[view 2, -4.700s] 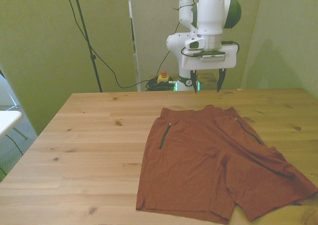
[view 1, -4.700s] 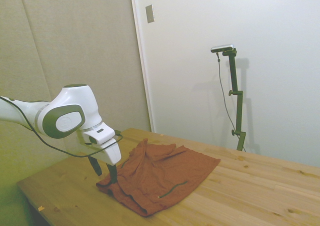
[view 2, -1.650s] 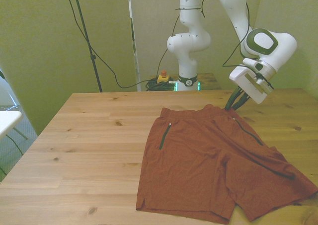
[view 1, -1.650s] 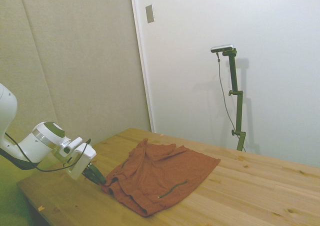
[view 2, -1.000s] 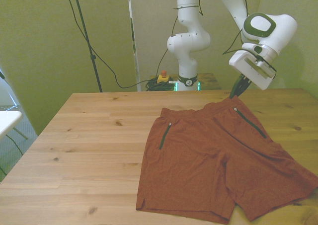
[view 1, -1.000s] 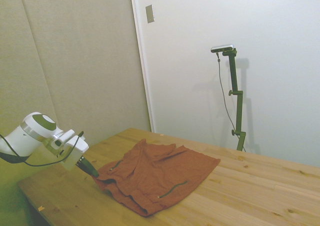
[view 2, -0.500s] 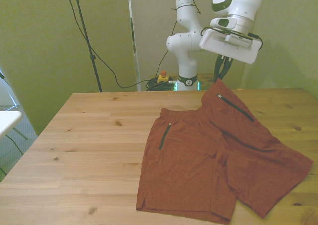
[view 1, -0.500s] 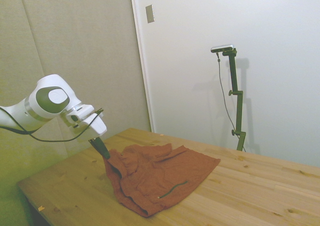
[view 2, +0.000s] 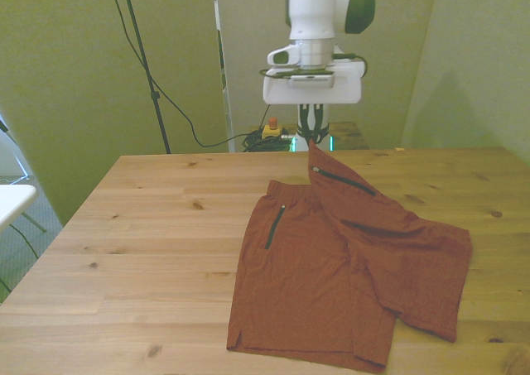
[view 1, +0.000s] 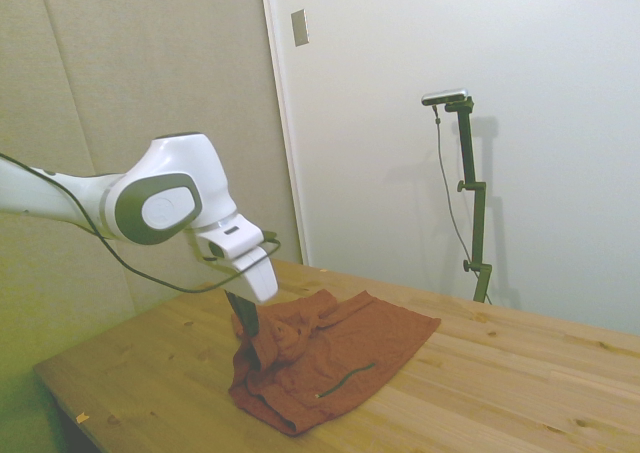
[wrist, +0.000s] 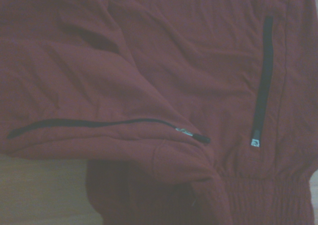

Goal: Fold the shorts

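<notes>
Shorts (view 2: 331,267) of rust-red fabric are spread on the wooden counter (view 2: 149,251), with one waistband corner lifted clear of the surface. That corner is pinched between the closed fingers of the hand (view 2: 312,143), which hangs above the waistband edge of the shorts. From the pinched point the raised fabric slopes down over the rest of the garment, and a dark zipper line (view 2: 342,180) is seen running along the lifted flap.

Compared with half a second ago, the hand has been carried across the waistband toward the front view's left, and the raised corner has been drawn with it. The leg on the front view's right has been pulled inward, so that its hem (view 2: 451,296) now lies closer to the other leg and partly overlaps the middle of the shorts. The leg on the front view's left, with its own short dark zipper (view 2: 274,224), has stayed flat on the counter.

In the side view the hand (view 1: 243,313) is seen holding a bunched peak of the shorts (view 1: 330,358) above the counter (view 1: 500,393), where earlier the cloth lay lower.

In the wrist view, both zippers are shown close up on the shorts (wrist: 164,86), one on the folded upper layer (wrist: 99,122) and one beside the gathered waistband (wrist: 263,81).
</notes>
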### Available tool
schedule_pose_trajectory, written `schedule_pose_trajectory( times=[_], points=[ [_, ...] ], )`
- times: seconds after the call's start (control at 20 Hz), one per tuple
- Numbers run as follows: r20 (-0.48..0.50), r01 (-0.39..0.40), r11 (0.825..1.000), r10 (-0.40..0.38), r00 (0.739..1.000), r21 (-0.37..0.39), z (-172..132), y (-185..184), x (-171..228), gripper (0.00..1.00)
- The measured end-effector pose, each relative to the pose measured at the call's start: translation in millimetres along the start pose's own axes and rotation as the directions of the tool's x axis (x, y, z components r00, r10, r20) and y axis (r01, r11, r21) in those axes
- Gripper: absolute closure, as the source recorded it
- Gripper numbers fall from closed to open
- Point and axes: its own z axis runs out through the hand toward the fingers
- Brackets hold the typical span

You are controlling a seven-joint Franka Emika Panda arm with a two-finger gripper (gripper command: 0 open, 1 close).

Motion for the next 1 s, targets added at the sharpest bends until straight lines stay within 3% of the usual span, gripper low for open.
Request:
schedule_pose_trajectory(
  times=[0.15,0.2,0.5,1.0],
  points=[
    [0.038,-0.062,0.998,0.063,0.997,-0.022,22.7,28.2,30.7,1.00],
    [0.051,-0.083,0.996,0.085,0.995,-0.032,31.7,37.6,40.5,0.00],
    [0.094,-0.151,0.985,0.159,0.983,-0.082,79.9,63.7,77.4,0.00],
    [0.087,-0.138,0.987,0.144,0.986,-0.079,84.2,59.9,82.5,0.00]
  ],
)
